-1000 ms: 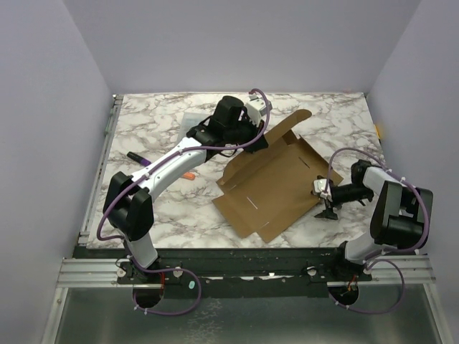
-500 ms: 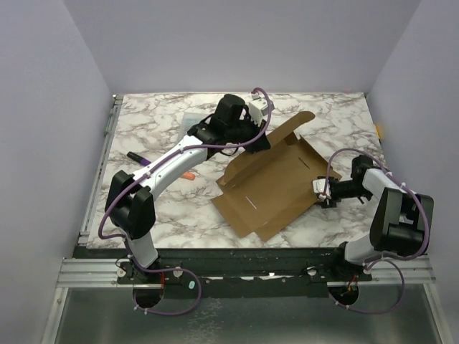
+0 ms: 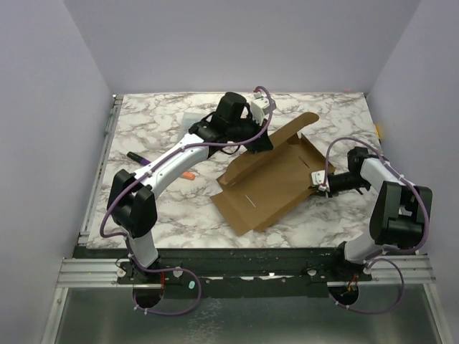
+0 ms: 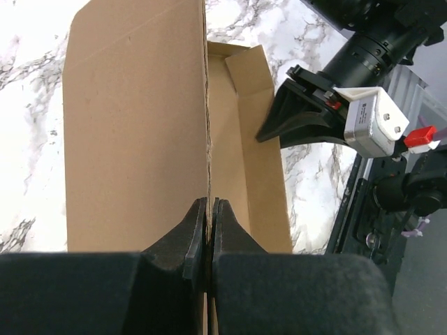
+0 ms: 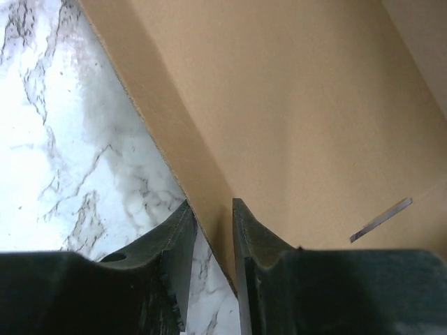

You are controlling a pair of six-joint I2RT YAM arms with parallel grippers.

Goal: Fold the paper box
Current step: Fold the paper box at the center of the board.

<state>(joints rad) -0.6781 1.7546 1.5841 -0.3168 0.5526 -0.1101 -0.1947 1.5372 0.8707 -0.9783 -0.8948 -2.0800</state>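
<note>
Left gripper (image 4: 209,204) is pinching paper box (image 3: 267,188) flap; right gripper (image 5: 209,211), jaws apart, is straddling its edge. Left-edge black pen (image 3: 134,155) is showing only overhead.

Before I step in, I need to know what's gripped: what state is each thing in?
paper box: partly folded, far flap raised, the rest spread open.
left gripper: shut on the paper box's raised flap.
right gripper: open by a narrow gap, one finger on either side of the paper box's right edge.
small case: behind the left arm, too small to tell whether its lid is shut.
</note>
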